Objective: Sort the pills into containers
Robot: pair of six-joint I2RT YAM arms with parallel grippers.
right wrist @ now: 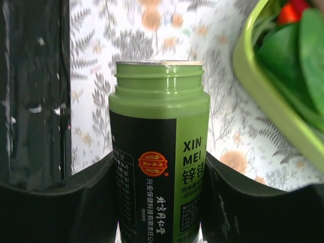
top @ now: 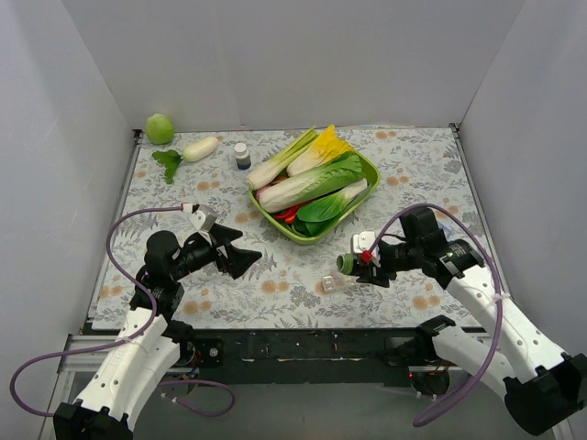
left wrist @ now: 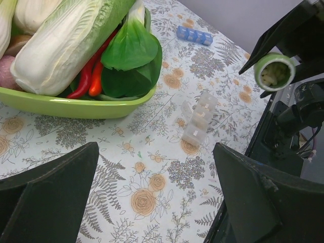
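Left gripper [top: 249,247]: released, its two dark fingers spread wide over the floral table [top: 413,165], holding nothing. In its own wrist view both fingers are cut off by the bottom edge.
Right gripper [top: 359,261]: clenched on the green bottle [right wrist: 159,152], one finger pressed to each side.
Green bottle: held above the table, lying roughly level in the top view with its uncapped mouth towards the left arm. Its base is hidden between the fingers.
Pills [left wrist: 275,73]: pale bits packed inside the bottle's mouth, too small to count.
Writing: the bottle's label reads "XIN MEI" on the green half. Chinese lines on the black half include 北京同仁堂 under a red and gold seal. The lower text is cut off.
Clear pill organizer [left wrist: 200,117]: lies on the table near the front edge, between the two grippers, just below the bottle's mouth and apart from it. Some lids seem raised. I cannot tell whether the pale shapes inside are pills.
Green tray [left wrist: 76,106]: beyond the organizer, heaped with cabbage [left wrist: 66,45], bok choy [left wrist: 132,50] and red chillies [left wrist: 85,78].
Blue strip [left wrist: 195,35]: seen from the left wrist and, partly hidden by the right arm, in the top view, on the table past the organizer.
Far edge: a small dark-labelled bottle [top: 241,156], a white vegetable [top: 200,148] and a green round fruit [top: 160,128].
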